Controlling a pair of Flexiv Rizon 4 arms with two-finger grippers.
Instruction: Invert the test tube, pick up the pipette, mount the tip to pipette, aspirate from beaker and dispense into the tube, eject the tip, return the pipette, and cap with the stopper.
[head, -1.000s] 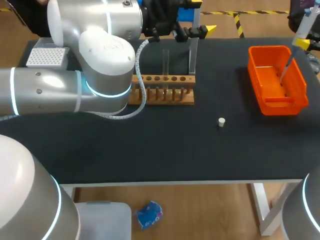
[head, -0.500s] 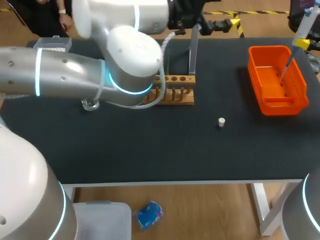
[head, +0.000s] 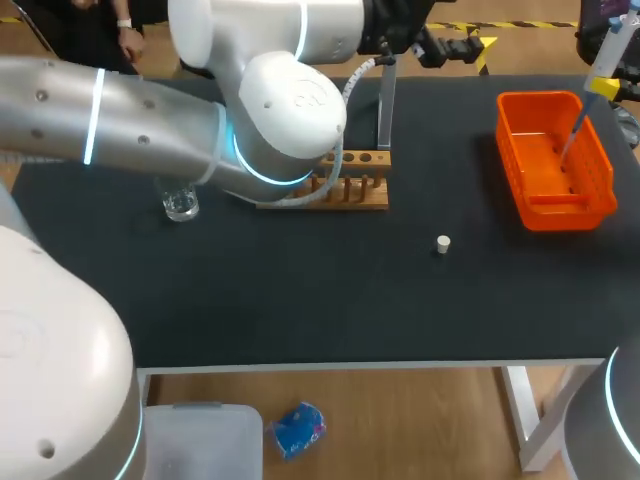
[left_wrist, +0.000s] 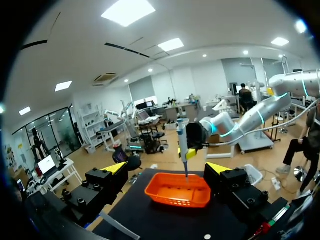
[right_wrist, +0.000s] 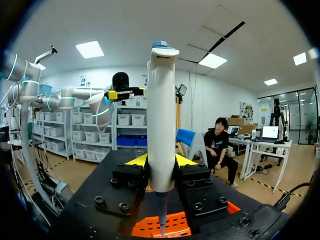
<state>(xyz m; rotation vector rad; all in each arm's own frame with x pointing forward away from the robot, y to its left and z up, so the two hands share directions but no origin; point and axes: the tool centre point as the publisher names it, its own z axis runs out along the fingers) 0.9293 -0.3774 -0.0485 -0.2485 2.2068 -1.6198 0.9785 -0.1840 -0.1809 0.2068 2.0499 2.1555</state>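
One pipette (right_wrist: 161, 120) stands upright, clamped between the two fingers of the right gripper (right_wrist: 161, 161). Its thin tip points down over the single orange bin (head: 560, 212) at the table's (head: 330, 290) right side. One white stopper (head: 443, 243) lies alone on the dark top, between the bin and the wooden rack (head: 350, 190). One grey bar shows upright behind the rack's right end. The left arm's (head: 280, 110) bulky elbow covers the rack's left part. One glass beaker (head: 180, 205) sits left of the rack. The left gripper (left_wrist: 166, 169) is up behind the rack, fingers spread wide, nothing between them.
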